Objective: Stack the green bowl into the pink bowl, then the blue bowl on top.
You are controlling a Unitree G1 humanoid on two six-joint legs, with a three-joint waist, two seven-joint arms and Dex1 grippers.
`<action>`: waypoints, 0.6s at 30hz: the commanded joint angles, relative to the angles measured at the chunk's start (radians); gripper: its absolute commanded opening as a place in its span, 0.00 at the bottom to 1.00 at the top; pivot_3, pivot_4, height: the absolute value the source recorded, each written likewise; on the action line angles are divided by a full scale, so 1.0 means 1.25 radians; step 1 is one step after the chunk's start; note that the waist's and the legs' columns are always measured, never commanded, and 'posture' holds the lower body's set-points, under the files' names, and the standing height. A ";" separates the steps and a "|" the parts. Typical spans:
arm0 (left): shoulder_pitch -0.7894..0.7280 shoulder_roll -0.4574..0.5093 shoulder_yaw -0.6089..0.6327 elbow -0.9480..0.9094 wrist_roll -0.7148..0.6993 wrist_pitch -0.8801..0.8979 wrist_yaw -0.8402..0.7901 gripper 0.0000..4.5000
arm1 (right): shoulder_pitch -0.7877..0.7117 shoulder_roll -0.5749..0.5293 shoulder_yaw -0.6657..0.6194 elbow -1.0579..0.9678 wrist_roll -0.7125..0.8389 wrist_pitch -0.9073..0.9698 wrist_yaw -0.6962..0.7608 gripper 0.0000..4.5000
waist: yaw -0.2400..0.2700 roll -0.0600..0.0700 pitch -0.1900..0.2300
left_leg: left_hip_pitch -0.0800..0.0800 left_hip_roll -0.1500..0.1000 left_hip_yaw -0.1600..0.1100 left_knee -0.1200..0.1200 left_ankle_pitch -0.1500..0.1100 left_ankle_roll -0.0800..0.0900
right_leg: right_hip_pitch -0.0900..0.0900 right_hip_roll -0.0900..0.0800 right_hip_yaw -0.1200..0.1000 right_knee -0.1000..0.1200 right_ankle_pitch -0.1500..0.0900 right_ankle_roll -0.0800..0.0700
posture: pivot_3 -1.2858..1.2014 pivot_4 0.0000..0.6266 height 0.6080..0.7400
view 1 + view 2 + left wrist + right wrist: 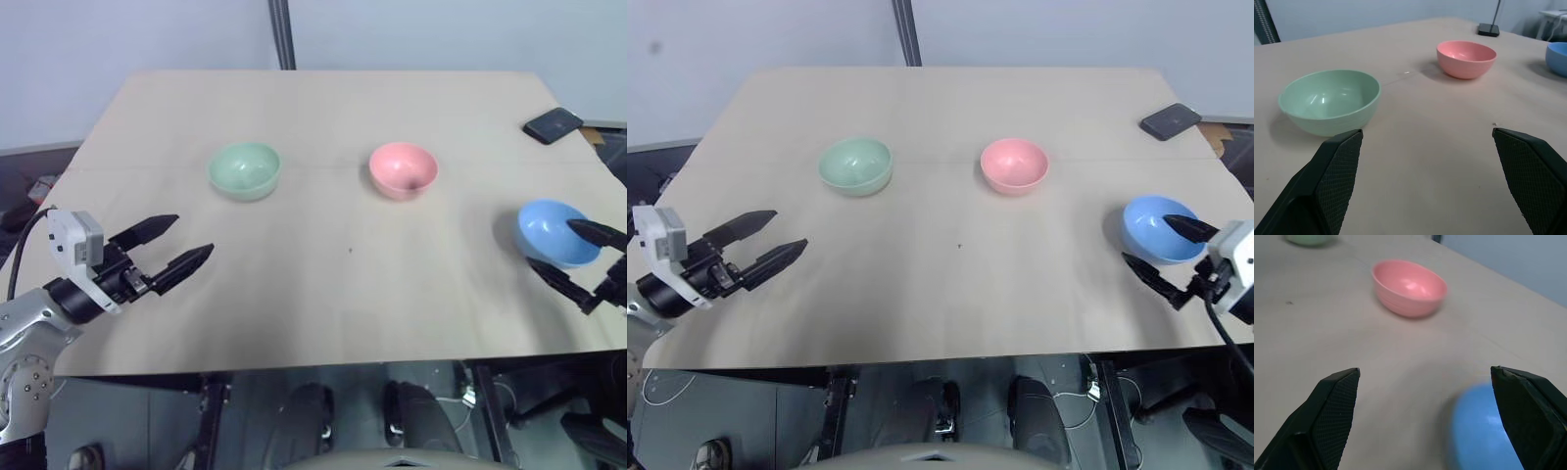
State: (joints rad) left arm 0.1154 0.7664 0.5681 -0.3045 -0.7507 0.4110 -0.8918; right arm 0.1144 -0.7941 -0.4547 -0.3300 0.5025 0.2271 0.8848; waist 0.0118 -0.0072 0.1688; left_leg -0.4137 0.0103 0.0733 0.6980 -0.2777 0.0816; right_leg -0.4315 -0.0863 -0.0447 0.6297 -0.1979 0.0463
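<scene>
Pale wooden worktop, matte and plain, with a faint seam running across it behind the bowls; grey-white wall beyond, a dark pole rising at the far edge. Black phone-like slab near the far right corner.

Left gripper over the near left part of the worktop, jaws spread wide, holding nothing. Green bowl ahead of those jaws and a little to their right, upright, apart from them. Pink bowl further right, well apart from the green one, bare worktop between.

Right gripper at the right edge, jaws spread wide, blue bowl right at the fingertips and partly between them; contact not clear.

Wide bare stretch across the middle and the near edge, between the two grippers.
</scene>
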 commanded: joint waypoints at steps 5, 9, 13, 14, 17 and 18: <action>-0.023 -0.040 -0.065 -0.082 0.018 -0.016 0.044 1.00 | -0.390 0.037 0.356 0.165 -0.211 -0.037 0.025 0.99 | -0.007 0.000 0.000 | 0.000 0.000 0.000 0.000 0.000 0.000 | 0.000 0.002 0.000 0.001 0.000 0.000 | 0.52 0.24 0.99; -0.001 -0.037 -0.066 -0.103 -0.028 -0.023 -0.028 1.00 | -0.626 0.126 0.511 0.435 -0.341 -0.116 0.057 0.99 | -0.015 0.000 0.000 | -0.001 0.000 0.001 0.000 0.000 0.000 | -0.001 0.005 0.000 0.000 0.000 -0.001 | 0.52 0.24 0.99; 0.015 -0.047 -0.044 -0.131 -0.068 -0.019 -0.038 1.00 | -0.802 0.198 0.583 0.722 -0.435 -0.225 0.059 0.99 | -0.017 0.000 0.001 | -0.002 -0.001 0.000 0.000 0.000 0.000 | -0.001 0.005 -0.001 -0.001 0.000 -0.001 | 0.52 0.24 0.99; 0.018 -0.050 -0.041 -0.137 -0.071 -0.021 -0.036 1.00 | -0.829 0.209 0.590 0.775 -0.448 -0.247 0.056 0.99 | -0.017 0.000 0.001 | -0.002 -0.001 0.000 0.000 0.000 0.000 | -0.001 0.005 -0.001 -0.002 0.000 -0.001 | 0.52 0.24 0.99; 0.045 -0.070 -0.037 -0.168 -0.079 -0.028 -0.025 1.00 | -0.911 0.245 0.605 0.944 -0.495 -0.300 0.018 0.88 | -0.019 0.000 0.001 | -0.002 -0.001 -0.001 0.000 0.000 0.000 | 0.000 0.004 -0.001 -0.002 0.000 0.000 | 0.52 0.24 0.99; 0.055 -0.078 -0.035 -0.178 -0.080 -0.030 -0.019 1.00 | -0.932 0.253 0.610 0.985 -0.510 -0.317 0.011 0.85 | -0.020 0.000 0.001 | -0.002 -0.001 0.000 0.000 0.000 0.000 | 0.000 0.004 -0.001 -0.002 0.000 0.000 | 0.52 0.24 0.99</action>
State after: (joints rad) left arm 0.1669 0.6836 0.5018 -0.4694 -0.8287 0.3956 -0.9277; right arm -0.9916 -0.4834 0.3063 0.8097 -0.0960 -0.1108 0.9272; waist -0.0135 -0.0075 0.1701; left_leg -0.4163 0.0085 0.0730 0.6978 -0.2772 0.0814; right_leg -0.4320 -0.0811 -0.0458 0.6271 -0.1975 0.0458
